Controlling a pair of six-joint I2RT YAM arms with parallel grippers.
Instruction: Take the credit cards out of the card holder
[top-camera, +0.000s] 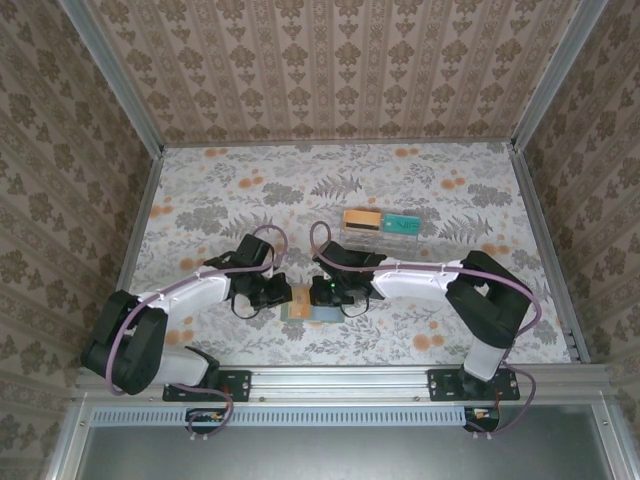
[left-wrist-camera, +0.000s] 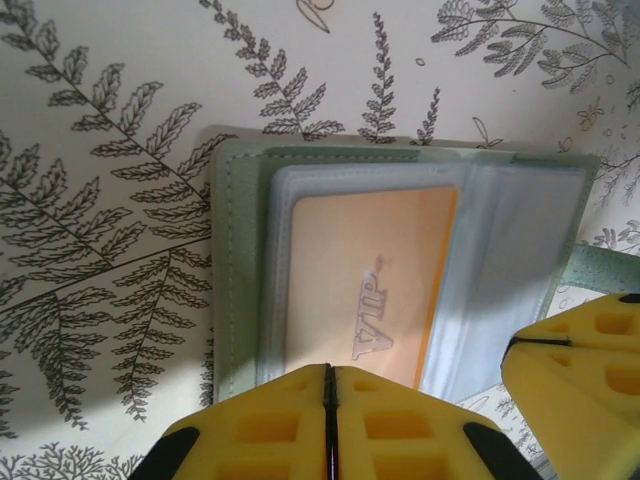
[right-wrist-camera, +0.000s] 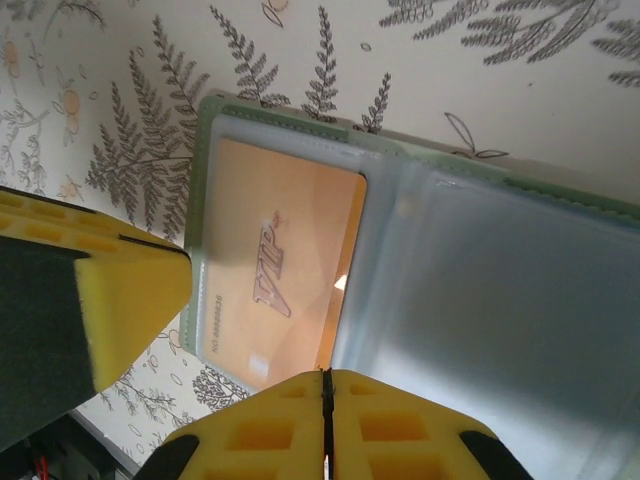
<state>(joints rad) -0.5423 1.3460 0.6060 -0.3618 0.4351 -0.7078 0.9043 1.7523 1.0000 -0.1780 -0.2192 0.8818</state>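
Left gripper's (left-wrist-camera: 330, 385) fingers (left-wrist-camera: 265, 425) closed at orange card's (left-wrist-camera: 365, 250) edge inside card holder (left-wrist-camera: 235, 280)

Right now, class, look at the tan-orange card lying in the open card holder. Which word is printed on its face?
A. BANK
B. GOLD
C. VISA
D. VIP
D: the tan-orange card tucked in the card holder shows the letters VIP across its face, readable in both wrist views.

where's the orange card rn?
The orange card sits in the clear sleeve of the open wallet, front-centre of the table in the top view, between the left claw and right claw.
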